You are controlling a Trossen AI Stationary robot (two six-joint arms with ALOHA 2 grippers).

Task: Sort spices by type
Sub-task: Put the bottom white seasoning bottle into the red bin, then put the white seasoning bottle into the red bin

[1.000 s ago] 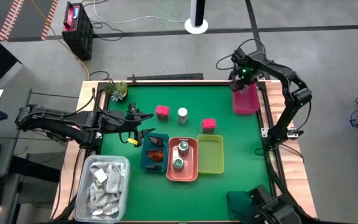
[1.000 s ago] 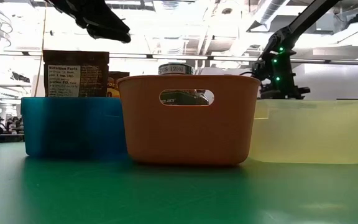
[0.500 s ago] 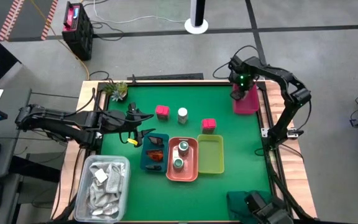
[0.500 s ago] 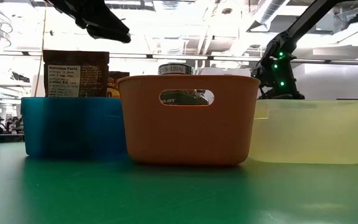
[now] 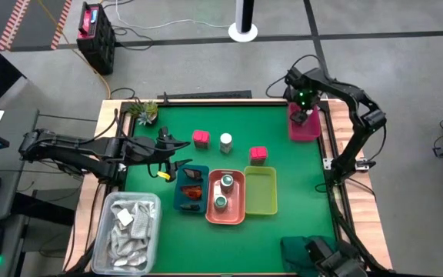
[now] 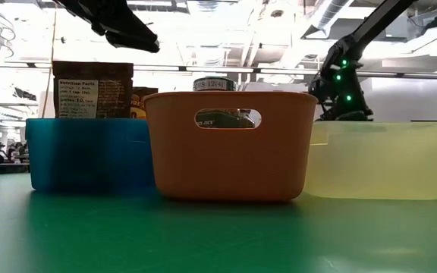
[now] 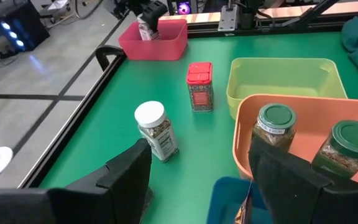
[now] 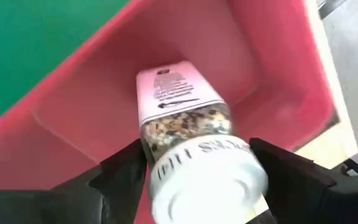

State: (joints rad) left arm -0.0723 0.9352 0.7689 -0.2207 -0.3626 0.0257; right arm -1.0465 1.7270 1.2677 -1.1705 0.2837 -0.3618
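A white-lidded jar (image 8: 194,155) is gripped between the fingers of the right gripper (image 8: 194,180), held tilted over the pink tray (image 8: 272,68) at the table's far right corner. The left gripper (image 5: 177,154), jaws part open and empty, is held over the green table (image 5: 298,200) beside the blue tray (image 5: 181,201), near another white-lidded jar (image 7: 156,129) and a pink box (image 7: 199,86).

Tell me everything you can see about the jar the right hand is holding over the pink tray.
The white-lidded jar is clear, showing mixed brownish spice inside, with a pale pink label and printing on its white cap. It is gripped between the right hand's two dark fingers, near the cap. It sits tilted within the pink tray; whether it touches the floor is unclear.
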